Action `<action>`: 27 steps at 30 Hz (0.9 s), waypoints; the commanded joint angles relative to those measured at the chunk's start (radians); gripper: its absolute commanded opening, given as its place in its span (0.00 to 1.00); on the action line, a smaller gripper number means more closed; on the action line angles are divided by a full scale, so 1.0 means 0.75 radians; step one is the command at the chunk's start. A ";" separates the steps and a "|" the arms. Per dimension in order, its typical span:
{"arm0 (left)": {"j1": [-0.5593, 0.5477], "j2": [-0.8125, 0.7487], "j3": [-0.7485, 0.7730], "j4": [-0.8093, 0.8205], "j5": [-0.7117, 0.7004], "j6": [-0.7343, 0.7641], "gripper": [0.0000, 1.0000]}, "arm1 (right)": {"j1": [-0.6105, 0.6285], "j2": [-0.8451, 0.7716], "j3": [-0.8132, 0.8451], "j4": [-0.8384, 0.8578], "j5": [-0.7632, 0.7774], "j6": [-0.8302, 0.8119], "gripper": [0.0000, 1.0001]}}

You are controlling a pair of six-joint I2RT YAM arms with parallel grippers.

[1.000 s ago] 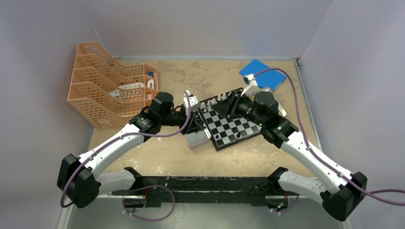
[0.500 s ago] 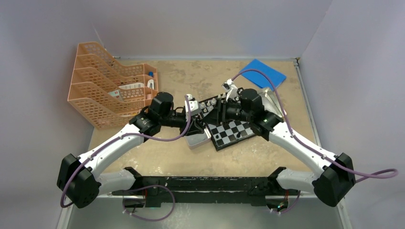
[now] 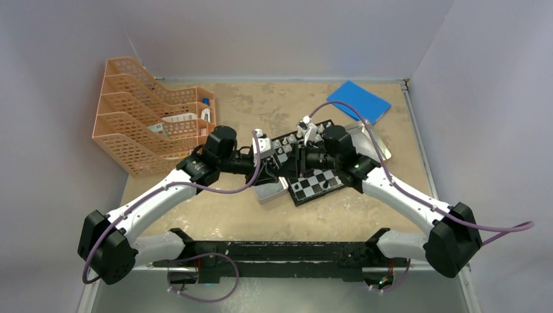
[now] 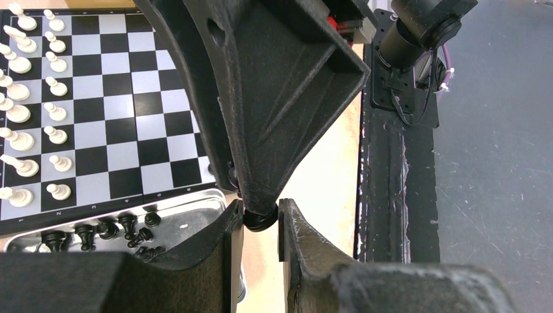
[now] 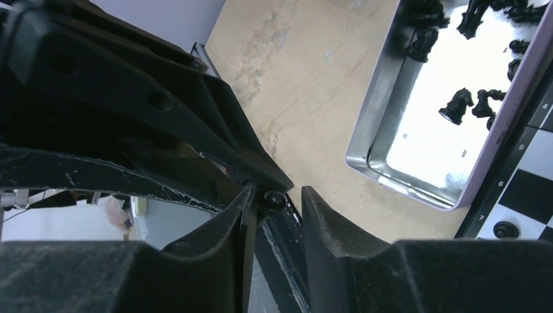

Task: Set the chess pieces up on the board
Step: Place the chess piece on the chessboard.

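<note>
Above the board's left side, the left gripper pinches a black piece; the right gripper, facing it head-on, straddles that piece, fingers part open, apparently not yet touching. Beyond, white pieces stand ranked.

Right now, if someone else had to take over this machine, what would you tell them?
Left fingers: shut on one black piece, held up beside the board.
Right fingers: open on either side of that same piece, not yet gripping it. It looks like a hand-over.
Done: white pieces stand in two rows along one board edge.
Other black pieces: most lying in the tin next to the board, a couple already standing on it.
Left to do: set the rest of the black side on the opposite rows.
</note>
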 commanded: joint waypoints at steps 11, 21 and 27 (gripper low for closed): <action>0.002 -0.042 -0.012 0.061 0.057 0.059 0.03 | 0.000 -0.041 -0.061 0.120 -0.079 0.049 0.34; 0.002 -0.045 -0.017 0.061 0.074 0.067 0.03 | -0.001 -0.076 -0.066 0.148 -0.039 0.085 0.30; 0.002 -0.053 -0.021 0.063 0.065 0.069 0.03 | 0.000 -0.086 -0.069 0.123 -0.041 0.070 0.26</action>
